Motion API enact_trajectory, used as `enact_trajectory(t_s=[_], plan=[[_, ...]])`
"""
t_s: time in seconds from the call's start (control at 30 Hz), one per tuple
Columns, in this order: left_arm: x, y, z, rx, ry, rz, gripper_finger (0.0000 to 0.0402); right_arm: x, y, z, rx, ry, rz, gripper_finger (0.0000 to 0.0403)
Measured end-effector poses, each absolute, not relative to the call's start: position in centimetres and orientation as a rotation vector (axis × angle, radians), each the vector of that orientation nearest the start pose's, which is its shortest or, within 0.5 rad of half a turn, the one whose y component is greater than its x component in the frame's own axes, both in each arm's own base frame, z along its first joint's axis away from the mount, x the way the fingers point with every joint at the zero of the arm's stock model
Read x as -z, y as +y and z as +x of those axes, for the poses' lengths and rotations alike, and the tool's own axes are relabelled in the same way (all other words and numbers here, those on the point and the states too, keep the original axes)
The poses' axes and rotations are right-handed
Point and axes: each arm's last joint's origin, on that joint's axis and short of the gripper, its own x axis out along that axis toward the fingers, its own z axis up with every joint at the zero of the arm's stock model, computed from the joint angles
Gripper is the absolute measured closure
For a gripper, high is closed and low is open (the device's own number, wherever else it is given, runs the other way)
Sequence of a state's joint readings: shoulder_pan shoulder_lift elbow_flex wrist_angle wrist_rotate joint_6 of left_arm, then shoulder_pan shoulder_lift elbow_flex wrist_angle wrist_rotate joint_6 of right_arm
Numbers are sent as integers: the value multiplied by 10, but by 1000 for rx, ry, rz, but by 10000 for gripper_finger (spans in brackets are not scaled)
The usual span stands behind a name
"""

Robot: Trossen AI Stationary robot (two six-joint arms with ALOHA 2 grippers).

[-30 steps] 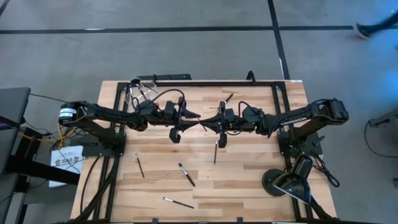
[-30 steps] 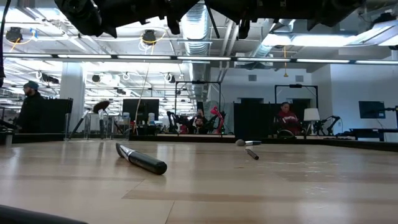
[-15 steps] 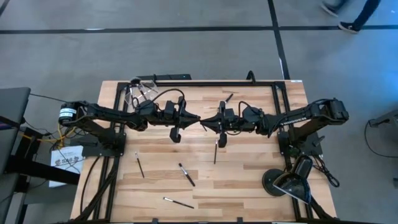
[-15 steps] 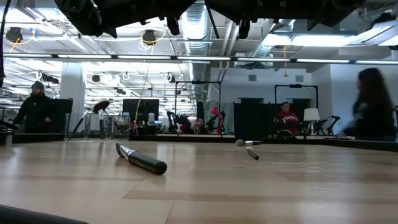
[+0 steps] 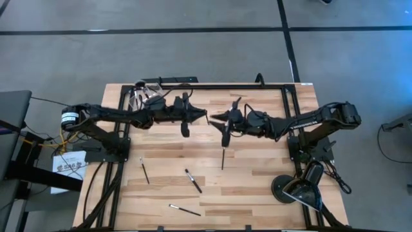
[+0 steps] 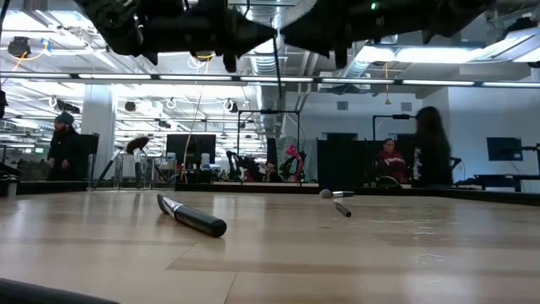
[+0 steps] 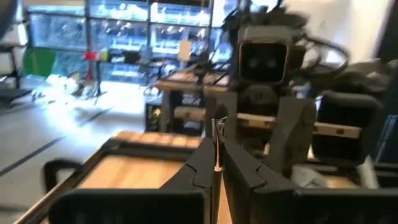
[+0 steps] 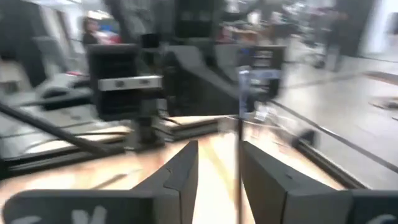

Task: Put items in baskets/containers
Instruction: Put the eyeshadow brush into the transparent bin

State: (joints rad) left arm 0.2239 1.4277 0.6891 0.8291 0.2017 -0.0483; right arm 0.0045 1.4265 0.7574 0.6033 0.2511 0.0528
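My left gripper (image 5: 205, 116) and my right gripper (image 5: 214, 118) meet tip to tip above the table's middle. The left (image 7: 217, 171) is shut on a slim makeup brush (image 7: 217, 134) with a silvery ferrule. In the low view this brush (image 6: 278, 76) hangs straight down under the grippers. My right gripper (image 8: 219, 165) is open, and the brush (image 8: 239, 112) stands between its fingers, close to one. The clear cup (image 5: 143, 96), with brushes in it, stands at the far left corner. Loose brushes (image 5: 223, 158) (image 5: 193, 181) (image 5: 145, 171) lie flat on the wood. My left gripper pinches the brush's thin handle (image 7: 217, 155) between its two fingers. The fingers lie level and come from the table's left, across the handle. The brush is upright and clear of the table. Whether my right gripper touches the brush, I cannot tell.
Another brush (image 5: 185, 209) lies near the near edge and one (image 5: 236, 101) toward the far edge. The round black lamp base (image 5: 290, 189) stands at the near right corner. In the low view a thick brush (image 6: 192, 218) lies on the table. People move in the room behind.
Both grippers have shifted a little toward the far edge and rolled about their own axes. The held brush, slanted before, now hangs straight down. A person has walked across the room behind the table.
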Motion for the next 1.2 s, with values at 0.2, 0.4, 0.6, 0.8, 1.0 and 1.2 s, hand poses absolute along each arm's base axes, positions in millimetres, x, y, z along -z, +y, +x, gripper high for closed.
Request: enact_trajectory(t_s=[0.2,0.4,0.6,0.8,1.0,1.2], plan=[[-232,99,275,-247,-4,-23,387,-247,-8,306,324,129,25,273],[-217,134,236,-538,28,-30,387,-242,-12,305,353,185,-7,273],[-215,147,196,-795,19,-3,386,-236,-23,303,390,246,-13,284],[-213,151,164,-973,-11,7,385,-227,-31,306,410,283,-15,286],[-203,159,142,-1072,3,20,384,-208,-34,315,415,333,-20,286],[-196,164,131,-1141,24,13,383,-199,-34,322,410,317,-16,286]])
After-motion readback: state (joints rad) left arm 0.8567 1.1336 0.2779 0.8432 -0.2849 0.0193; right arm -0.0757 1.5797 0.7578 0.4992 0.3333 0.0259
